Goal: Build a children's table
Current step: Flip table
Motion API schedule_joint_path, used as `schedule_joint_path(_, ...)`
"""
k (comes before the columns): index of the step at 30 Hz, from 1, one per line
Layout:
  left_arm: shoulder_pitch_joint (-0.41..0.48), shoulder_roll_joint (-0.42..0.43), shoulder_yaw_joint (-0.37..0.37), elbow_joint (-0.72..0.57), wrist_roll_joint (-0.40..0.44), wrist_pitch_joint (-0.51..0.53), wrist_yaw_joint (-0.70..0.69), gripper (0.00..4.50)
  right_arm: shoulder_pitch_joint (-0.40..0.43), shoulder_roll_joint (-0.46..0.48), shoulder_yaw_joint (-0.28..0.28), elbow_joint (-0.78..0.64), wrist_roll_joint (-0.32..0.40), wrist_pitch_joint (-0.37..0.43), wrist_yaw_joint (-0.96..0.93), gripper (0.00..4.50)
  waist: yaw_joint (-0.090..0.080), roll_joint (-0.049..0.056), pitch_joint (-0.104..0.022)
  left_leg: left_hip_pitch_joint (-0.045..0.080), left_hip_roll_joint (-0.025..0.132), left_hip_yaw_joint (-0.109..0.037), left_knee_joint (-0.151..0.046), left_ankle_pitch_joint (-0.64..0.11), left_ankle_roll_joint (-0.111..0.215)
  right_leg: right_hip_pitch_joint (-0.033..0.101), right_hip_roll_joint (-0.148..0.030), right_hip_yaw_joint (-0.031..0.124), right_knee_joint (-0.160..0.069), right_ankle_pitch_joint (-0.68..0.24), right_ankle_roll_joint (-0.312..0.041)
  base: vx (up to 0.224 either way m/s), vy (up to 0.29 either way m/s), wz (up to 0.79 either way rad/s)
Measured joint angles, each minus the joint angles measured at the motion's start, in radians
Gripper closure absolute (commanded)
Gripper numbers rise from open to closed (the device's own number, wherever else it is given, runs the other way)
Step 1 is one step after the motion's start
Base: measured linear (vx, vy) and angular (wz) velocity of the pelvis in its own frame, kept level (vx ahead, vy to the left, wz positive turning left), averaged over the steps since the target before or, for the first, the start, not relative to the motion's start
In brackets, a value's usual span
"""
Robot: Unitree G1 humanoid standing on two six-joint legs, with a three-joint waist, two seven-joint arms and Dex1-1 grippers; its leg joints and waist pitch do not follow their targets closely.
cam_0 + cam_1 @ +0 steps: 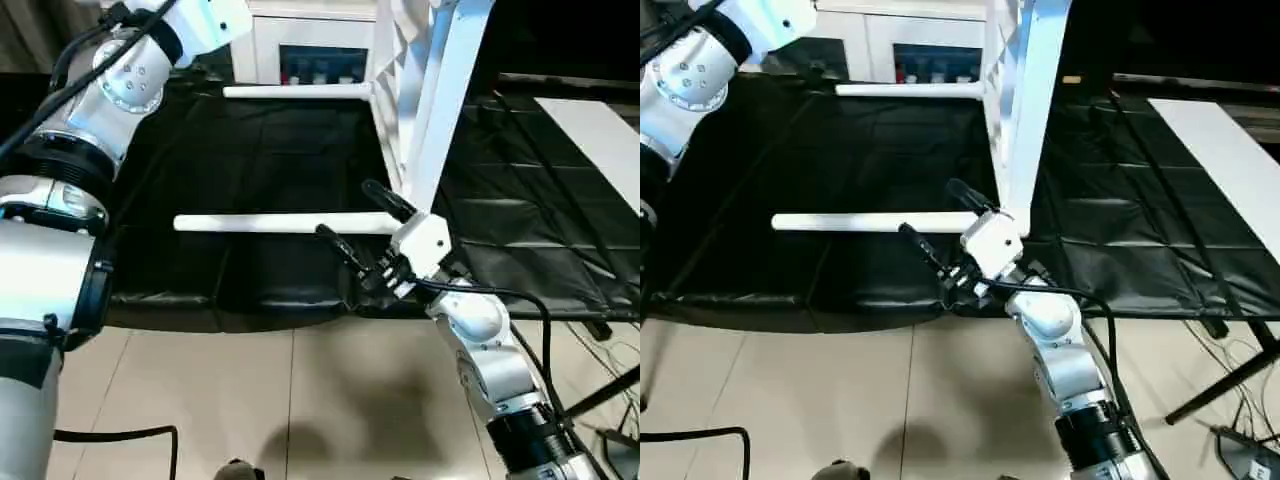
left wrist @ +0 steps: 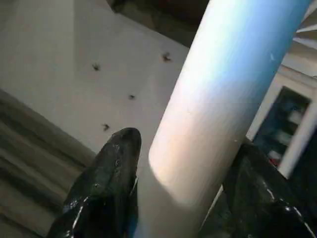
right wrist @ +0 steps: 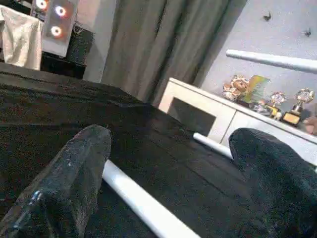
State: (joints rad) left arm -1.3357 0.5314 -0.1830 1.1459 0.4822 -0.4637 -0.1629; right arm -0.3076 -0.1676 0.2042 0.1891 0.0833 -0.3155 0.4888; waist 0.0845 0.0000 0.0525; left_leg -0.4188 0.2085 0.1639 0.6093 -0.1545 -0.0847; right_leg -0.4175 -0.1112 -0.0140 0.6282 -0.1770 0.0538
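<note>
Setting: a black cloth (image 1: 250,170) covers the work surface, pale tile floor below, a white cabinet (image 1: 310,50) behind.

Head views, tabletop: the white tabletop (image 1: 425,110) stands on edge on the black cloth, its ribbed underside facing the robot's left.

Head views, legs: two legs stick out sideways from the tabletop toward the robot's left, long axes level; the near leg (image 1: 280,223) hangs just above the cloth, the far leg (image 1: 295,91) lies further back.

Head views, right gripper (image 1: 358,222): fingers spread, above the near leg close to where it meets the tabletop; this arm is much the nearer to that joint.

Left wrist view: the left gripper (image 2: 183,188) has both fingers (image 2: 106,183) pressed against a thick white tube (image 2: 223,99), gripping it.

Right wrist view: the near leg runs below and beyond the parted fingers (image 3: 74,178), away over the cloth.

Judgement: the next move likely turns on the left gripper lifting and turning the table by the tube it holds.
</note>
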Motion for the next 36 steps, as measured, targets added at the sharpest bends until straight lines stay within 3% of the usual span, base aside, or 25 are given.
schedule_joint_path(5, 0.038, -0.025, 0.056, -0.067, -0.074, 0.063, -0.089, 2.15, 0.028, 0.004, 0.0, 0.0, 0.006, 0.024, 0.003, 0.27, 0.024, 0.019, -0.001, 0.0, -0.001, 0.005, -0.002, 0.0, 0.0, 0.0, -0.001, 0.0, 0.0, -0.001, 0.001, 0.0, 0.0, 0.0)
schedule_joint_path(8, 0.05, -0.038, 0.084, -0.1, -0.113, 0.088, -0.11, 2.15, 0.038, 0.005, 0.0, 0.001, 0.005, 0.034, 0.002, 0.27, 0.033, 0.025, -0.001, -0.001, -0.001, 0.006, -0.002, 0.0, 0.0, -0.001, -0.003, 0.0, 0.0, -0.001, 0.001, 0.0, 0.0, 0.0)
schedule_joint_path(15, 0.059, -0.074, 0.212, -0.136, -0.265, 0.183, -0.116, 2.15, 0.052, 0.002, -0.002, 0.011, 0.007, 0.091, 0.0, 0.27, 0.029, 0.026, -0.001, -0.001, -0.001, 0.006, -0.003, 0.0, 0.0, -0.001, -0.002, 0.0, 0.0, -0.001, 0.001, 0.0, 0.0, 0.0)
schedule_joint_path(17, 0.071, -0.093, 0.258, -0.147, -0.318, 0.223, -0.115, 2.15, 0.072, 0.003, -0.002, 0.02, 0.011, 0.127, 0.001, 0.0, 0.027, 0.026, -0.001, -0.002, -0.001, 0.006, -0.003, 0.0, 0.0, -0.001, -0.002, 0.0, -0.001, -0.001, 0.001, 0.0, 0.0, 0.0)
schedule_joint_path(20, 0.081, -0.106, 0.297, -0.148, -0.372, 0.261, -0.11, 2.15, 0.08, 0.005, -0.004, 0.048, 0.013, 0.161, -0.003, 0.0, 0.02, 0.023, 0.001, -0.003, -0.001, 0.005, -0.003, 0.0, 0.0, -0.003, -0.001, 0.0, -0.002, -0.001, 0.001, 0.0, 0.0, 0.0)
schedule_joint_path(23, 0.099, -0.109, 0.309, -0.172, -0.393, 0.293, -0.107, 2.16, 0.079, 0.03, -0.057, 0.059, 0.045, 0.197, -0.051, 0.0, 0.016, 0.022, 0.002, -0.004, 0.0, 0.005, -0.003, 0.0, 0.0, -0.002, -0.001, 0.0, -0.006, -0.001, 0.001, 0.0, 0.0, 0.0)
schedule_joint_path(29, 0.193, -0.13, 0.345, -0.336, -0.432, 0.386, -0.108, 2.16, 0.001, 0.096, -0.25, 0.075, 0.175, 0.206, -0.214, 0.0, 0.014, 0.022, 0.002, -0.005, 0.0, 0.006, -0.003, 0.001, 0.002, -0.002, -0.001, 0.0, -0.01, -0.001, 0.001, 0.0, 0.0, 0.0)
schedule_joint_path(32, 0.245, -0.142, 0.374, -0.391, -0.478, 0.432, -0.106, 2.16, -0.051, 0.11, -0.298, 0.096, 0.23, 0.207, -0.232, 0.0, 0.011, 0.022, 0.002, -0.005, 0.0, 0.007, -0.003, 0.002, 0.003, -0.002, -0.001, 0.0, -0.011, -0.001, 0.001, 0.0, 0.0, 0.0)
schedule_joint_path(36, 0.295, -0.153, 0.394, -0.434, -0.516, 0.473, -0.095, 2.18, -0.127, 0.11, -0.32, 0.158, 0.256, 0.231, -0.234, 0.0, 0.009, 0.021, 0.002, -0.006, 0.0, 0.007, -0.003, 0.004, 0.006, -0.002, -0.001, -0.001, -0.011, -0.001, 0.0, 0.0, 0.0, 0.0)
